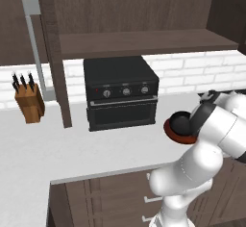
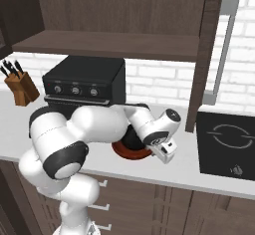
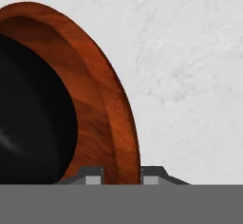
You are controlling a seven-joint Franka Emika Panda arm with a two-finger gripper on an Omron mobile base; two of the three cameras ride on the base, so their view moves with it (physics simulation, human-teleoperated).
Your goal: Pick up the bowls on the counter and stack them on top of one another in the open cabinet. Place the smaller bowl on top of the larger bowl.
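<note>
Right up against the hand camera, the two finger tips (image 3: 93, 174) sit either side of the raised rim of the larger reddish-brown bowl (image 3: 107, 118), one inside the lip and one outside, so the gripper (image 3: 122, 175) looks pinched down on that rim (can't see if the pads are fully tight yet). Smaller black bowl (image 3: 33, 123) is sitting inside the brown one, so the stack is already built, just on the counter (image 3: 190, 76) instead of the shelf. From the right base camera the pair sits beside the black toaster oven (image 2: 84, 82), below the open cabinet (image 2: 114, 44). My read: this is the grab step on the bottom bowl. Next move needs a level lift, or the black one slides off, then up over the oven onto the shelf board.
</note>
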